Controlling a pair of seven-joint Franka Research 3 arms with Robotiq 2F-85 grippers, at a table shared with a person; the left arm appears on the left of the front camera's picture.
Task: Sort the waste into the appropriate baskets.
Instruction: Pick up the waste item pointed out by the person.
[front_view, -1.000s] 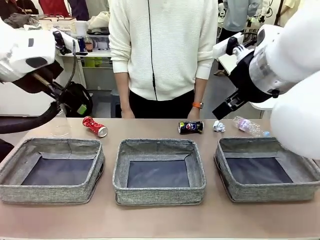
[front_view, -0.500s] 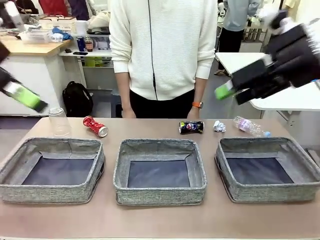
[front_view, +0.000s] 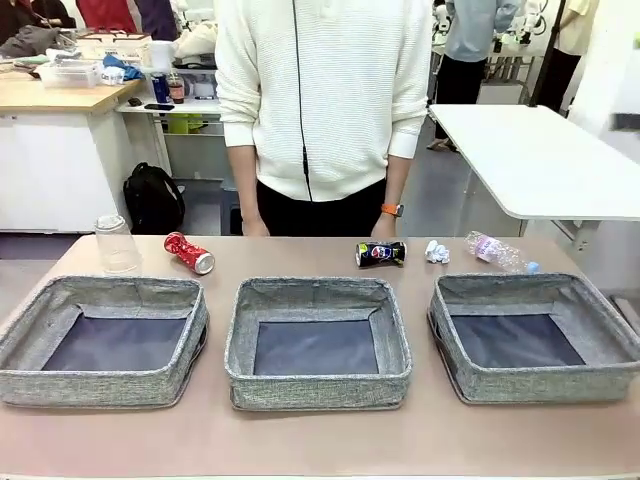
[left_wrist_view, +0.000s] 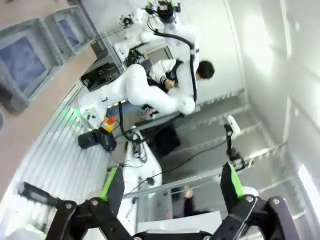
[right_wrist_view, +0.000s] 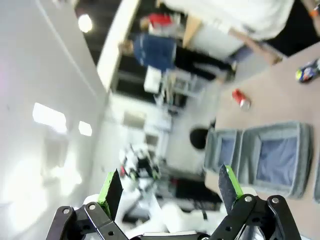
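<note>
**Waste all on the tabletop, no basket filled yet**

Front view: the waste sits in a row along the far edge of the tabletop (front_view: 320, 440), in front of the person (front_view: 325, 100). From left to right of the frame there is a clear cup (front_view: 118, 245) standing upside down, a crushed red can (front_view: 189, 253), a crushed dark-blue can (front_view: 381, 254), a white paper wad (front_view: 437, 252) and a clear bottle (front_view: 497, 252) lying on its side. Nearer the camera, the left basket (front_view: 30, 310), middle basket (front_view: 315, 291) and right basket (front_view: 530, 287) show only their dark bottoms. By this I judge the sorting has not begun: all five pieces are left to move.

Left wrist view: the left gripper (left_wrist_view: 171, 176) has its jaws wide apart with nothing between them. It is aimed away from the work, and two baskets (left_wrist_view: 20, 62) sit small in the upper left of the frame.

Right wrist view: the right gripper (right_wrist_view: 170, 179) is likewise spread and empty, high above the tabletop. The baskets (right_wrist_view: 272, 131) lie at lower right, with the red can (right_wrist_view: 241, 98) and dark-blue can (right_wrist_view: 306, 72) beyond them.
</note>
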